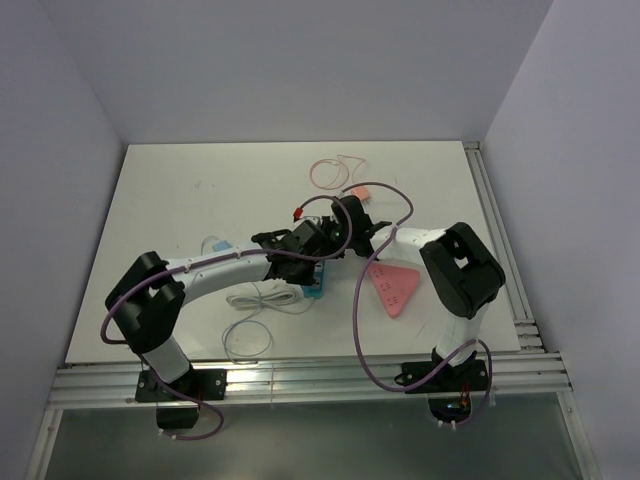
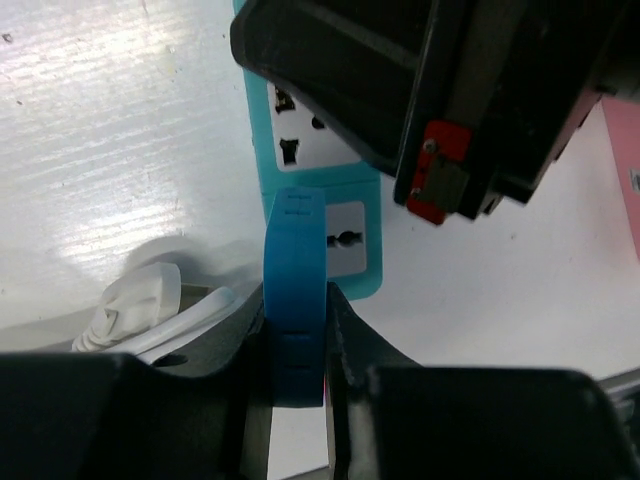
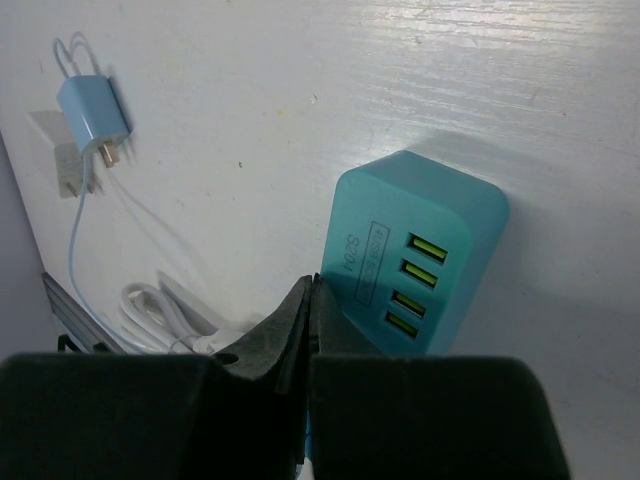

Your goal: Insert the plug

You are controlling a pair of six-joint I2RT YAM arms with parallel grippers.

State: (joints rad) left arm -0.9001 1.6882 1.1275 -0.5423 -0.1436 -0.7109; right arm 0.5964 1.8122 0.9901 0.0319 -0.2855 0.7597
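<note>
Where pale walls close in on three sides, a white table [image 1: 180,200] fills the middle of the room. Left: the plug [image 3: 92,115], a small light-blue block with metal prongs and a thin pale cable, lies flat on the table, well apart from both grippers. Centre: the left gripper [image 2: 297,325] is clamped on a flat blue strap [image 2: 295,240] over the teal socket block [image 2: 257,150], whose sockets face up. Right: the right gripper [image 3: 310,300], jaws pressed together with nothing between them, sits just beside the block's end with four green ports.
</note>
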